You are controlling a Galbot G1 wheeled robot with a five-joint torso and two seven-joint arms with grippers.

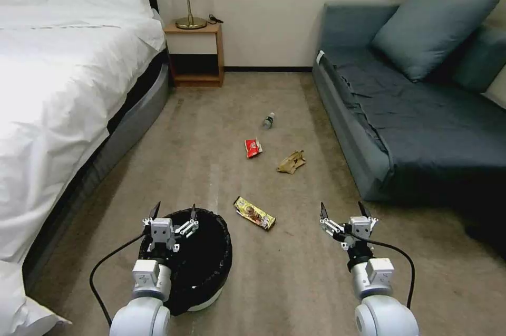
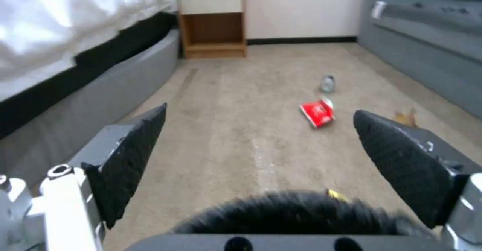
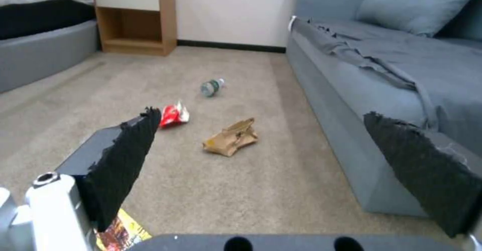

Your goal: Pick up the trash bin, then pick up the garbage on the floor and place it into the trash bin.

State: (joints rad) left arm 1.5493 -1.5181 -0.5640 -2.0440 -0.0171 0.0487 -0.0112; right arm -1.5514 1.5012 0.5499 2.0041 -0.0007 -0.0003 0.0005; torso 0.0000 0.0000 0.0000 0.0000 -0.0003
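Note:
The trash bin [image 1: 203, 259], black-bagged with a white base rim, stands on the carpet at the near left. My left gripper [image 1: 173, 212] hovers open above its far rim; that rim shows as a dark blur [image 2: 296, 215] between the open fingers. My right gripper [image 1: 342, 211] hangs open over bare carpet to the right. The garbage lies ahead: a gold-yellow wrapper [image 1: 254, 213] between the two grippers, a red-and-white packet [image 1: 253, 147], crumpled tan paper [image 1: 291, 162] and a small clear bottle [image 1: 268, 120] farthest off. The packet [image 3: 174, 115], paper [image 3: 231, 139] and bottle [image 3: 212, 87] appear beyond the right fingers.
A white bed [image 1: 63, 93] runs along the left and a grey-blue sofa [image 1: 421, 125] along the right, leaving a carpet aisle between them. A wooden nightstand [image 1: 195, 54] with a lamp stands against the far wall.

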